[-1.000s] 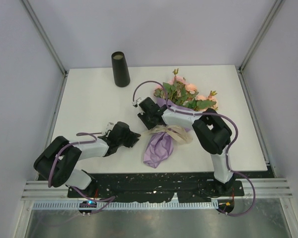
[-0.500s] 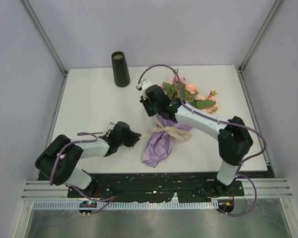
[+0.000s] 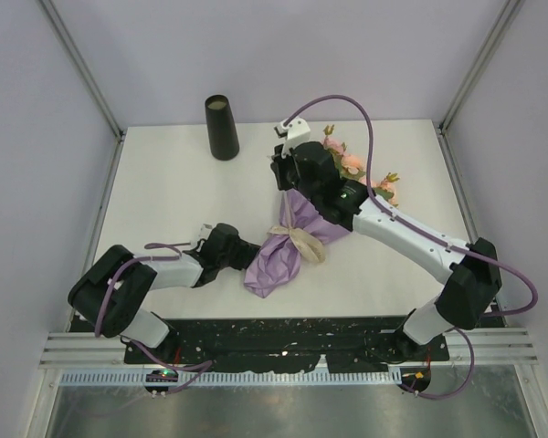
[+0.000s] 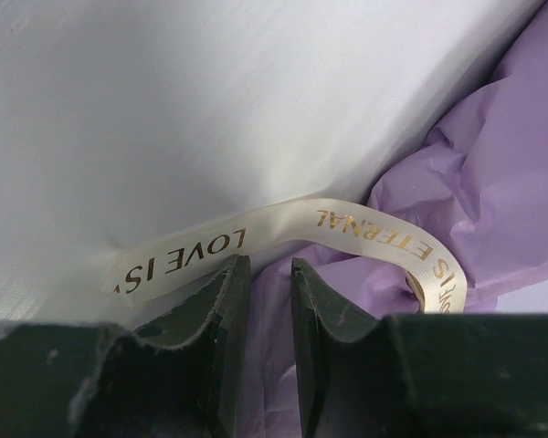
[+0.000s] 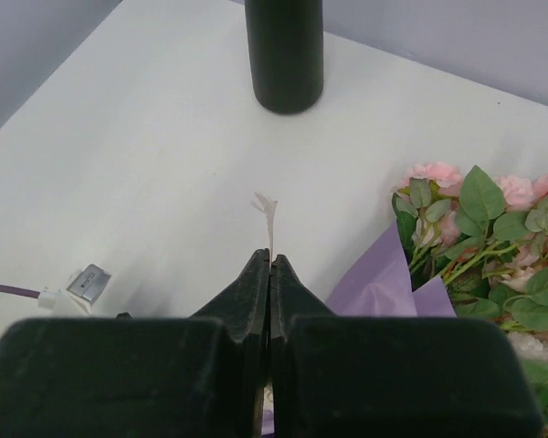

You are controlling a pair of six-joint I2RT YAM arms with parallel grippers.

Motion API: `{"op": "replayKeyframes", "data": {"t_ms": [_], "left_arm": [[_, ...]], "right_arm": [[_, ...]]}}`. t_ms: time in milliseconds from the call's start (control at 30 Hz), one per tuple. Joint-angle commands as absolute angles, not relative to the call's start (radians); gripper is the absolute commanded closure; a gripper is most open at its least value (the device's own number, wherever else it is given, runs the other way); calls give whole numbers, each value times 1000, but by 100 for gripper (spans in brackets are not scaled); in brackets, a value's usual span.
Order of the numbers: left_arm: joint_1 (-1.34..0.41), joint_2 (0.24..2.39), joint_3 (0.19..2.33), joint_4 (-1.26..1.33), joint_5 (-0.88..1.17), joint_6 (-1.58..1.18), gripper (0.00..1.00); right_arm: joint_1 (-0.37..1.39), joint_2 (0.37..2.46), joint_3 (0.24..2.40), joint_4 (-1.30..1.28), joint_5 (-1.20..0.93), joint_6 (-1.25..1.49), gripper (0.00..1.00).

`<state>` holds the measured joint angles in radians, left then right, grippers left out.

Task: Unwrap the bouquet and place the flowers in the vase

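The bouquet lies mid-table, its purple paper cone (image 3: 276, 263) pointing at me. The flowers (image 3: 351, 165), peach-pink roses with green leaves (image 5: 490, 230), stay in the wrap at the back right. A cream ribbon bow (image 3: 299, 241) ties the cone. My right gripper (image 3: 287, 182) is raised above the wrap and shut on a thin cream ribbon end (image 5: 268, 212), jaws pressed together (image 5: 270, 261). My left gripper (image 3: 247, 256) is at the cone's tail, narrow jaws (image 4: 263, 276) closed on purple paper, the lettered ribbon (image 4: 283, 235) just beyond them. The black vase (image 3: 223, 128) stands upright at the back left (image 5: 284, 53).
Grey enclosure walls and metal posts (image 3: 80, 68) ring the white table (image 3: 164, 192). A purple cable (image 3: 347, 105) arches over my right arm. A small silver camera with a cable (image 5: 88, 281) sits on my left arm, to the left of my right fingers.
My right gripper shut on the ribbon end and drew it up and toward the back. The paper cone swung toward the left gripper, which stayed at the tail.
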<state>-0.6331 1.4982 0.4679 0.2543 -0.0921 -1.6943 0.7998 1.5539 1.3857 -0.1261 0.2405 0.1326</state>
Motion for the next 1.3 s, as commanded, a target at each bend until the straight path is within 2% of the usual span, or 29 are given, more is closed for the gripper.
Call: {"op": "replayKeyframes", "data": {"t_ms": [0, 400, 733, 900, 1267], "left_arm": [[-635, 1506, 417, 97, -115, -1648, 70], [-658, 1496, 429, 71, -117, -1641, 70], [-681, 1470, 428, 43, -146, -1644, 70], [-693, 1485, 452, 23, -150, -1649, 71], [-715, 1473, 465, 12, -163, -1663, 71]], "right_arm": [[804, 1441, 1367, -6, 327, 153, 95], [802, 1345, 1371, 144, 449, 173, 95], [804, 1305, 1387, 351, 459, 86, 95], [801, 1322, 1468, 318, 561, 57, 95], [799, 1322, 1516, 353, 592, 5, 95]]}}
